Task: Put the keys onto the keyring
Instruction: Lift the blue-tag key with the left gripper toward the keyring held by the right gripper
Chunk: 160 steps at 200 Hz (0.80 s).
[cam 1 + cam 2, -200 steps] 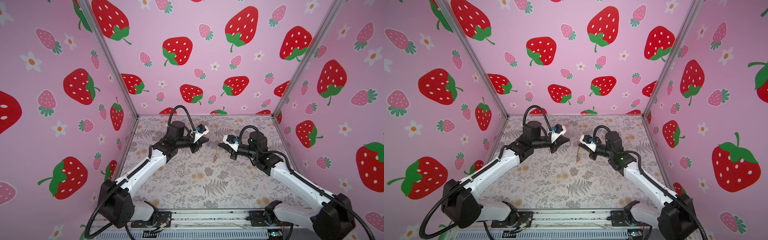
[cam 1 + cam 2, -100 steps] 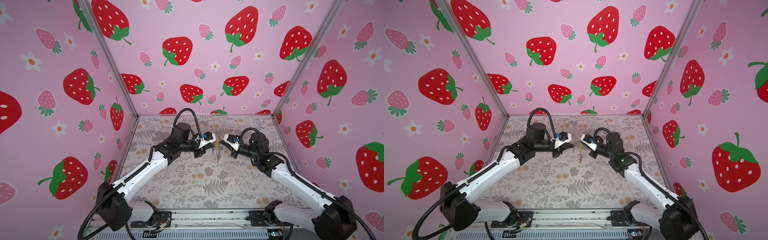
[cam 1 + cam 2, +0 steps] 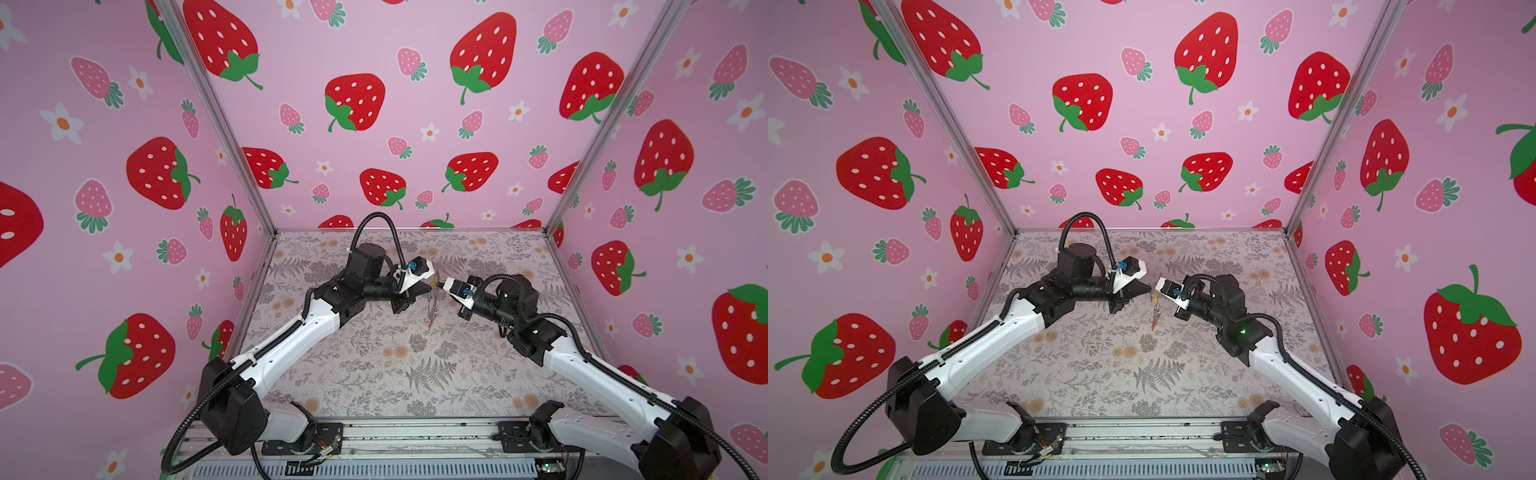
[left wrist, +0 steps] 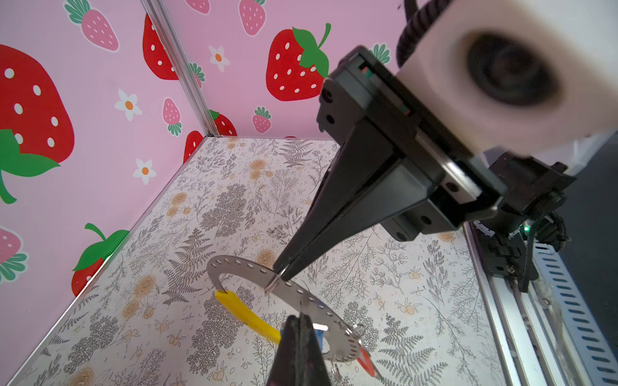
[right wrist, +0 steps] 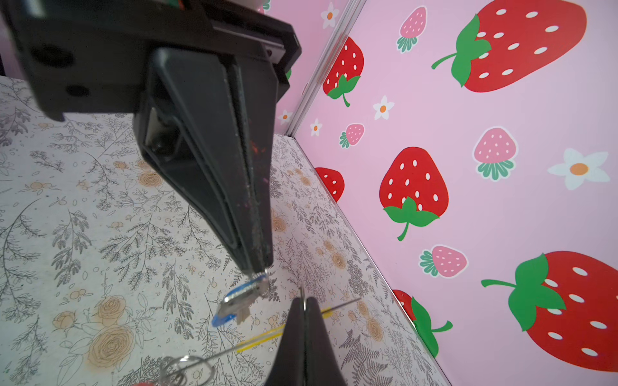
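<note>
The left arm has closed in on the right one since a second ago, when their tips stood apart over the floral tabletop point(image 3: 374, 374); now they meet nose to nose above its middle. The right pincer point(image 4: 279, 270) is clamped on the rim of the keyring point(image 4: 240, 265), a perforated grey hoop with a yellow section point(image 4: 245, 314). The hoop is held clear of the tabletop and hangs edge-on in both top views. The left pincer point(image 5: 259, 269), its fingers pressed together, appears to pinch the blue-tagged key point(image 5: 239, 302) by its top, just beside the hoop's rim. A red tag point(image 4: 364, 362) dangles from the hoop's low side and looks already threaded on, though its link is too small to make out. The step in hand, by the look of it, is the second key: bringing the blue one to the ring. The next move calls for lining the key's small loop up with the hoop's opening, which seems to lie where the grey band hooks round toward the yellow section. The key then has to slide on while the right pincer holds the hoop steady. The loop is tiny and the thin hoop could twist in the grip, so small, slow corrections are wanted.
</note>
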Each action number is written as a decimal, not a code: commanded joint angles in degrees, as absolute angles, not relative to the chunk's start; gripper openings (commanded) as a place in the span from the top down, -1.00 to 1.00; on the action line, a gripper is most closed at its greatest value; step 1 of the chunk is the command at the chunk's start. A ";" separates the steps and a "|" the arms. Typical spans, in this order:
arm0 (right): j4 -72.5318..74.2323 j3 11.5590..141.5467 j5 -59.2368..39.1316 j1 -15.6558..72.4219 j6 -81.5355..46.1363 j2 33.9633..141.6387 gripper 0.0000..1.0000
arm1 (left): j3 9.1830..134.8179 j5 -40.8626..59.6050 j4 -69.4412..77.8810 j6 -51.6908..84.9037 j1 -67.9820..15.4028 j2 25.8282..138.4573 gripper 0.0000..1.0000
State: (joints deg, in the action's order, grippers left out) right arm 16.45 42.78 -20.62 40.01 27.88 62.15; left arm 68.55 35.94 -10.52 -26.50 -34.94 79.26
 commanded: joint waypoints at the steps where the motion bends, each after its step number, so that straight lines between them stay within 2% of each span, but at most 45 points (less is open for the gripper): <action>1: 18.54 42.12 -20.26 40.61 29.78 60.82 1.00 | 71.71 36.12 -9.61 -25.38 -35.16 79.70 1.00; 160: 18.98 41.10 -22.23 41.22 31.66 59.68 1.00 | 73.61 33.36 -9.95 -23.84 -35.16 81.65 1.00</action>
State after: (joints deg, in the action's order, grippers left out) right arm 16.78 41.69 -20.08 40.88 30.52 60.99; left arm 70.46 34.48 -11.00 -23.99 -35.05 81.60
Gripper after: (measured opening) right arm 0.039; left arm 0.049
